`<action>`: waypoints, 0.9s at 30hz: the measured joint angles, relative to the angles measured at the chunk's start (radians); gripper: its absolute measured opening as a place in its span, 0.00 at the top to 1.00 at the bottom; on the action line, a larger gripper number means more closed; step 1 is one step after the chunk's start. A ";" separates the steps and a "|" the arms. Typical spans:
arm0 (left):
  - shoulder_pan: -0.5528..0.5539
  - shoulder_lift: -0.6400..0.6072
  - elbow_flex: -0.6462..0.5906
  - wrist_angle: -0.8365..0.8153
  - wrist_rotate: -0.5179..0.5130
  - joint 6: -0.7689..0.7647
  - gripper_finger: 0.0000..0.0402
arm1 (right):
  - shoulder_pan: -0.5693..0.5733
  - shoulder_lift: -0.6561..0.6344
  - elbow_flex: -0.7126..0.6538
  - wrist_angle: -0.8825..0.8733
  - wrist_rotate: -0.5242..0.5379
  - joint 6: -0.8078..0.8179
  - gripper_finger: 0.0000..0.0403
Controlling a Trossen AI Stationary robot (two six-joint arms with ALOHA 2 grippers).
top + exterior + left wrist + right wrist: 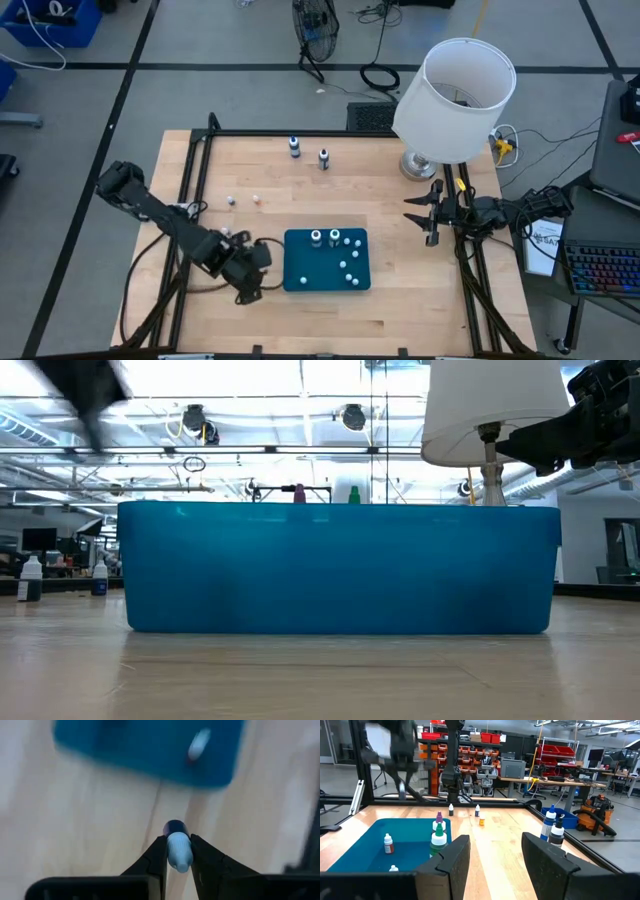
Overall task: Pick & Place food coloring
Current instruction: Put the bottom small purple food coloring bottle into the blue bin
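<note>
A: Your tabletop [330, 320] is pale wood planks inside a black frame. The white lamp [455, 100] stands at its far right corner; its drum shade is the largest thing on it.

B: And the blue bin [327, 260]?

A: Near the middle, a smooth teal rectangle with rounded corners. Several food coloring bottles are in it, two upright at its far edge and smaller ones scattered over its right half. Two taller bottles [308, 152] stand well apart from it at the far side, and two tiny bottles [243, 200] sit on bare wood to the left.

B: Where is your left gripper [178, 855]?

A: Just left of the bin's near left corner. Its jaws are clamped on one food coloring bottle [178, 845], which lies between them with a whitish cap and a dark blue body pointing toward the bin.

B: The right gripper [428, 215]?

A: It waits at the right edge beside the lamp base, jaws apart, holding nothing.
</note>
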 joint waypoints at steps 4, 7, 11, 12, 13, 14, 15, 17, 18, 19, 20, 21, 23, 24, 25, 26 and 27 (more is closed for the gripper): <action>0.057 0.032 0.164 -0.018 -0.094 0.192 0.84 | 0.000 0.000 0.000 0.000 0.000 0.000 0.59; 0.113 0.108 0.282 -0.071 -0.111 0.312 0.84 | 0.000 0.000 0.000 0.000 0.000 0.000 0.59; 0.189 0.266 0.446 -0.102 -0.054 0.484 0.84 | 0.000 0.000 0.000 0.000 0.000 0.000 0.59; 0.203 0.310 0.487 -0.102 -0.032 0.525 0.84 | 0.000 0.000 0.000 0.000 0.000 0.000 0.59; 0.214 0.350 0.527 -0.098 -0.009 0.564 0.84 | 0.000 0.000 0.000 0.000 0.000 0.000 0.59; 0.223 0.391 0.563 -0.097 0.011 0.598 0.84 | 0.000 0.000 0.000 0.000 0.000 0.000 0.59; 0.231 0.429 0.599 -0.098 0.024 0.629 0.84 | 0.000 0.000 0.000 0.000 0.000 0.000 0.59; 0.240 0.500 0.661 -0.101 0.041 0.683 0.84 | 0.000 0.000 0.000 0.000 0.000 0.000 0.59; 0.242 0.535 0.689 -0.101 0.048 0.702 0.84 | 0.000 0.000 0.000 0.000 0.000 0.000 0.59; 0.244 0.566 0.712 -0.104 0.055 0.718 0.84 | 0.000 0.000 0.000 0.000 0.000 0.000 0.59; 0.247 0.596 0.733 -0.115 0.068 0.729 0.84 | 0.000 0.000 0.000 0.000 0.000 0.000 0.59; 0.248 0.624 0.751 -0.128 0.080 0.736 0.84 | 0.000 0.000 0.000 0.000 0.000 0.000 0.59; 0.248 0.669 0.774 -0.144 0.104 0.738 0.84 | 0.000 0.000 0.000 0.000 0.000 0.000 0.59; 0.248 0.685 0.777 -0.146 0.104 0.738 0.84 | 0.000 0.000 0.000 0.000 0.000 0.000 0.59; 0.248 0.702 0.778 -0.146 0.104 0.733 0.84 | 0.000 0.000 0.000 0.000 0.000 0.000 0.59; 0.248 0.715 0.778 -0.150 0.104 0.726 0.84 | 0.000 0.000 0.000 0.000 0.000 0.000 0.59; 0.247 0.728 0.778 -0.154 0.104 0.718 0.84 | 0.000 0.000 0.000 0.000 0.000 0.000 0.59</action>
